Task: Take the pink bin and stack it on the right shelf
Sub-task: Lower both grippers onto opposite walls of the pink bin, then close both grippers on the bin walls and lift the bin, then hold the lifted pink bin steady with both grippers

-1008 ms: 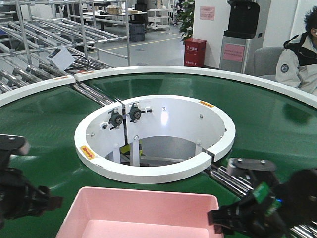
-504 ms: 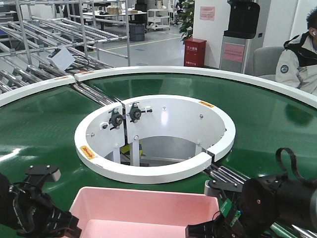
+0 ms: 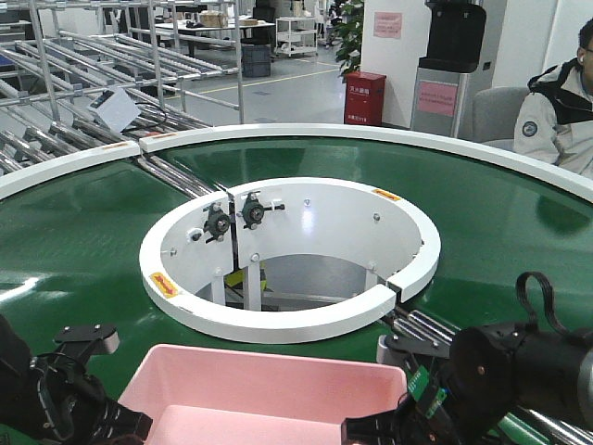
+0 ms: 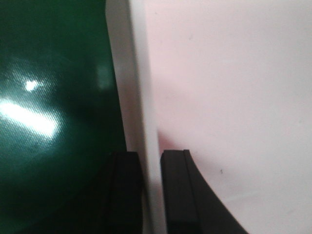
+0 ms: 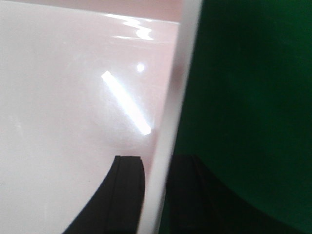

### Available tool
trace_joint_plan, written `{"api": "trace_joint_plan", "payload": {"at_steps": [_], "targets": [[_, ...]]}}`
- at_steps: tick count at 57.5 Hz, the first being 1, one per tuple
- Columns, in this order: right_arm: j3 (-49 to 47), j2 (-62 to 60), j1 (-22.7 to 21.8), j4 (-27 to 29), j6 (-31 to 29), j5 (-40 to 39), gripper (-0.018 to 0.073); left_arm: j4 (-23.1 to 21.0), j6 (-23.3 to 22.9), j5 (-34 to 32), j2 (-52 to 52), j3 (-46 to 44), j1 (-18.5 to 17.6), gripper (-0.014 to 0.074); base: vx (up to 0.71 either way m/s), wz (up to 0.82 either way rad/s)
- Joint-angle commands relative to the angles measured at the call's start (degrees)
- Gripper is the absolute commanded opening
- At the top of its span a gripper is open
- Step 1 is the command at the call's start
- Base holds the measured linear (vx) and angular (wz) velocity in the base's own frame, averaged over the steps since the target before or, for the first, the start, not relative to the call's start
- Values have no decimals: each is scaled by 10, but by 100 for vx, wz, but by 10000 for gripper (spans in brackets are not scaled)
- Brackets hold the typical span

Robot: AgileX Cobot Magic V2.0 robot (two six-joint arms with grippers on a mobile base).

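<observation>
Lower now, left gripper [image 4: 150,158] and right gripper [image 5: 155,161] tight astride pink bin [image 3: 278,375] walls.

We are looking at a green belt [image 3: 83,222] curving around a white ring [image 3: 287,324]; a pink bin [image 3: 269,382] is sitting on it, just before the ring.
</observation>
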Motion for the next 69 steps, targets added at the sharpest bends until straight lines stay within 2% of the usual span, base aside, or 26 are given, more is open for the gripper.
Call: {"api": "trace_joint_plan", "payload": {"at_steps": [1,10,18,31,47,69], "targets": [[-49,-42,-4,-22,2,-24,-13,-75,7,14,-54,-18,-4,-10,0,0],[-133,-67,-4,-48,2,28,-10,-105,13,-6,-125,-18,-4,-5,0,0],[-183,-93,-4,-55,2,52,-10,-109,10,-21,-195,-18,-4,-2,0,0],[-184,-169,-4,-56,2,35,-10,-117,-33,-22,-279,-18,-4,-1,0,0],[-172,-203,-4,-54,3,35,-10,-118,-47,-32,-330,-18,-4,-1,0,0],[-172,-203,-4,-56,3,38,-9,-129,-47,-33,-330,-18,-4,-1,0,0]]}}
